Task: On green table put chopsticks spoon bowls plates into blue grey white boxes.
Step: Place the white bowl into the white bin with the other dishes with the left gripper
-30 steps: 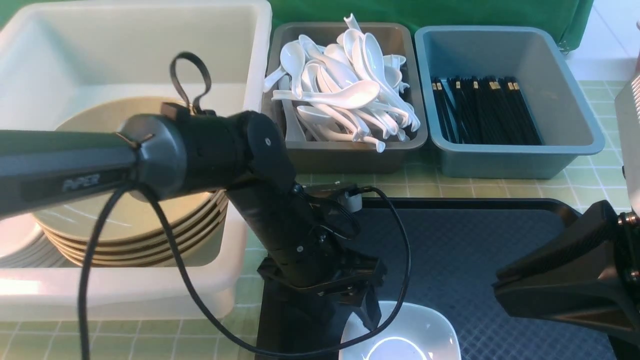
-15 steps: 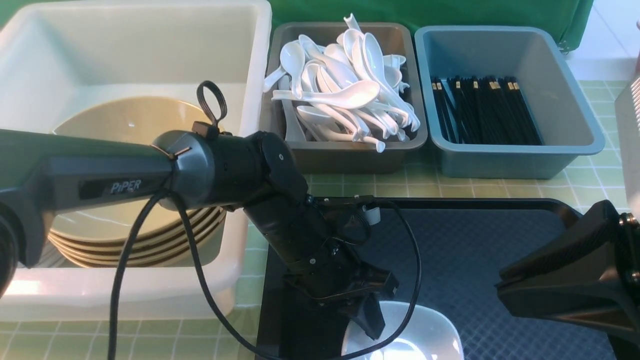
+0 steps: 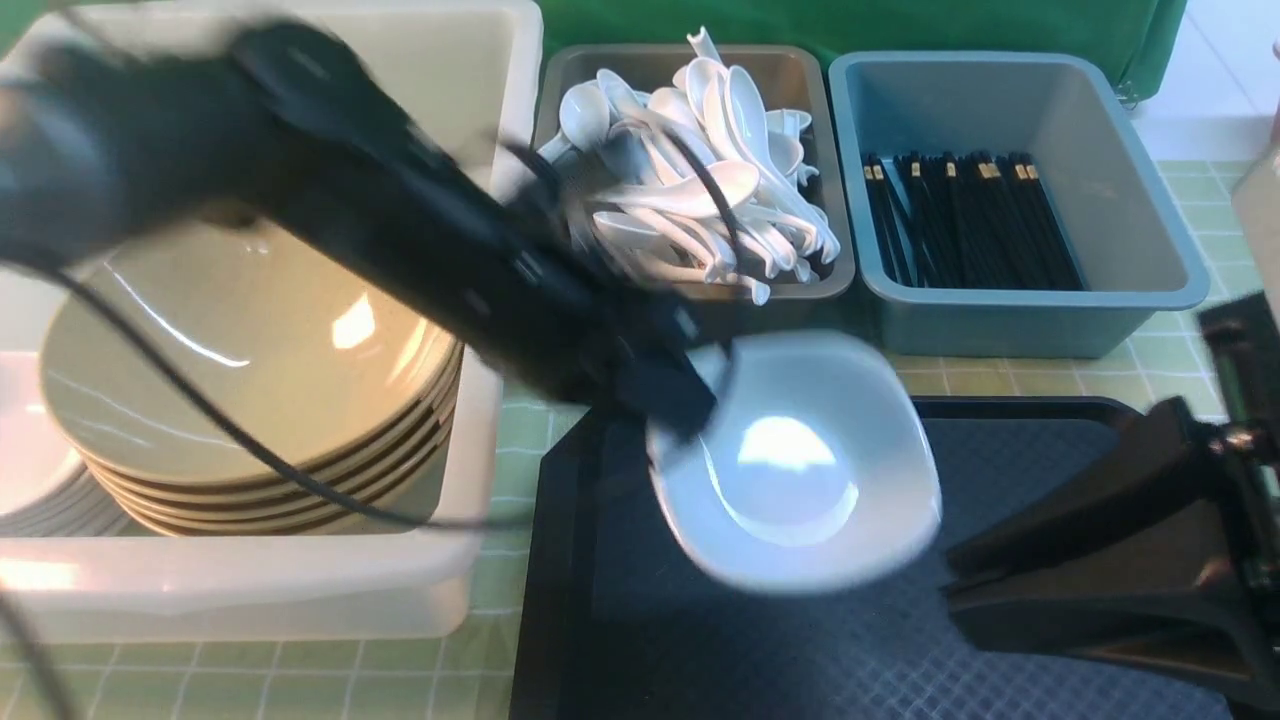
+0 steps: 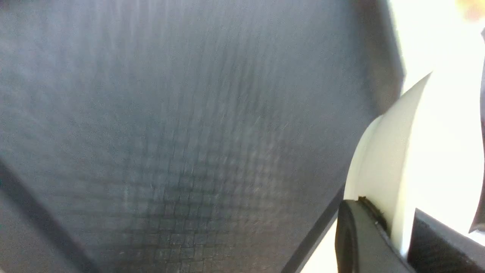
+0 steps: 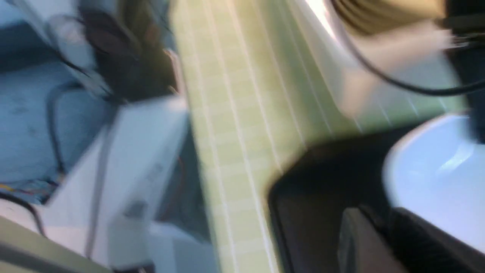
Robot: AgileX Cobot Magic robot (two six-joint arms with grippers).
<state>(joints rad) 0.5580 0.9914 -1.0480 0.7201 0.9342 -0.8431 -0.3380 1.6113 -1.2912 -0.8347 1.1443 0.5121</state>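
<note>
My left gripper (image 3: 690, 400) is shut on the rim of a small white plate (image 3: 800, 470) and holds it tilted in the air above the black tray (image 3: 760, 650). In the left wrist view the plate's rim (image 4: 382, 159) sits pinched in the left gripper (image 4: 394, 212). My right gripper (image 3: 955, 590) hovers part open and empty over the tray's right side, just right of the plate. The right wrist view is blurred but shows the right gripper (image 5: 379, 218) next to the plate (image 5: 435, 170). Tan bowls (image 3: 260, 340) are stacked in the white box (image 3: 250, 590).
The grey box (image 3: 640, 50) is heaped with white spoons (image 3: 720, 190). The blue box (image 3: 1030, 320) holds black chopsticks (image 3: 970, 220). More white plates (image 3: 30, 480) lie left of the bowls. All three boxes stand on the green table (image 3: 1180, 350), the grey and blue ones behind the tray and the white one left of it.
The left gripper closed on the plate's rim at the tray's near edge. It then lifted the plate up and toward the boxes, the arm swinging upward. The right gripper shifted slightly.
</note>
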